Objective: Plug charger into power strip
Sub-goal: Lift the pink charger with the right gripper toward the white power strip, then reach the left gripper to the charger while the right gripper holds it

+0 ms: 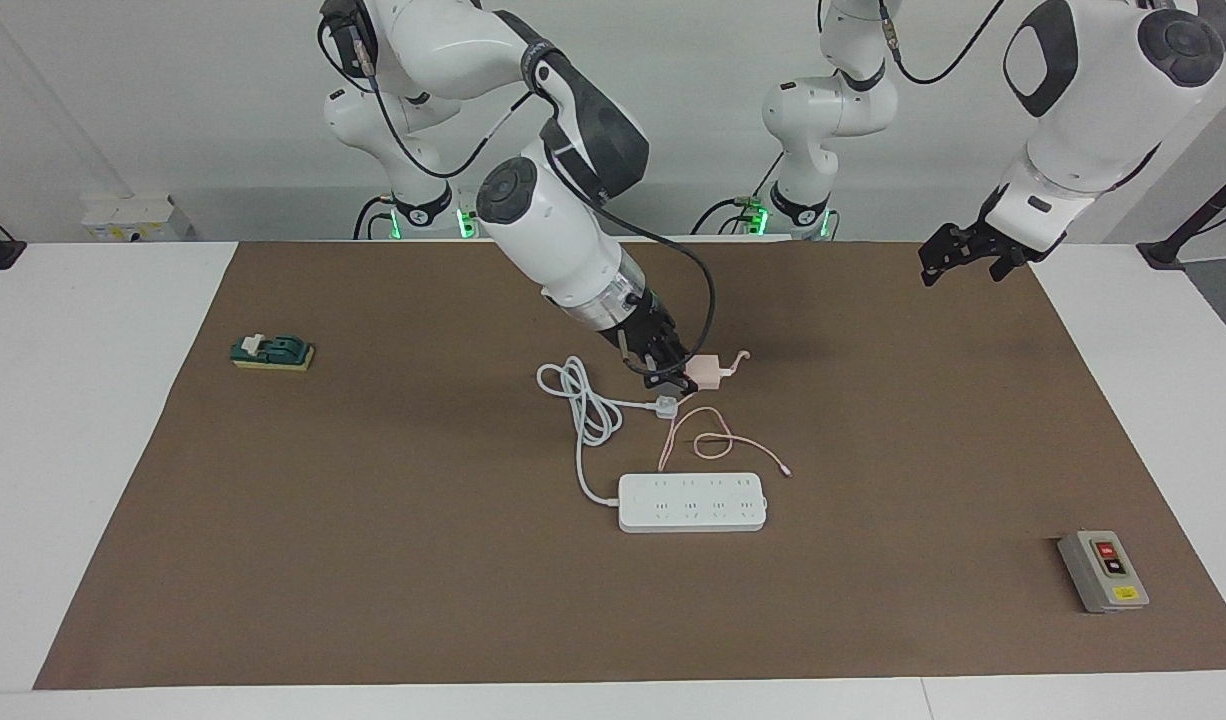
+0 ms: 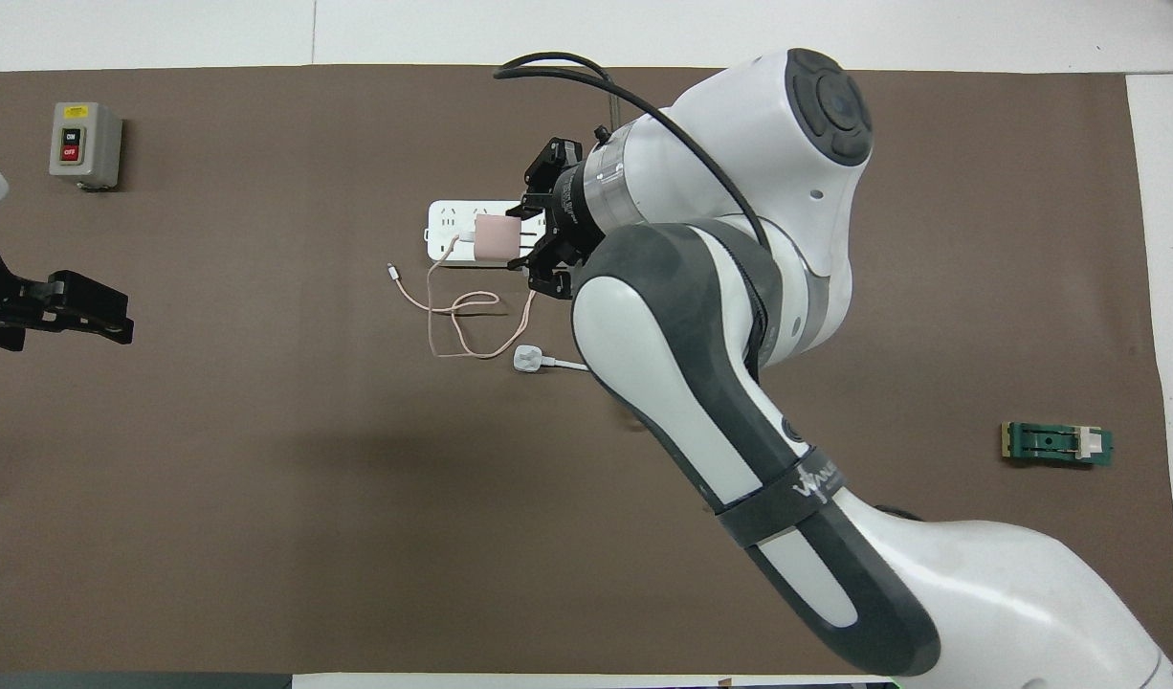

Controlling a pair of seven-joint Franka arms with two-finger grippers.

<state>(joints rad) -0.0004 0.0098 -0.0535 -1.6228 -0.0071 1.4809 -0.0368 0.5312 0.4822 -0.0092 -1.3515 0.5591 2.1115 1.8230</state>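
White arms (image 1: 553, 230), grey joints, black cables.

facing high, overhead steep, shared table (image 1: 123, 400)

Bright even overhead light; soft shadows on brown mat (image 1: 373, 560); sharp focus.

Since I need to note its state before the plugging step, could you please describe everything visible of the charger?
The charger is a small pale pink cube, plastic by its look, gripped by the right gripper and held up off the mat. Its thin pink cable hangs down and lies looped on the mat, nearer to the robots than the power strip.
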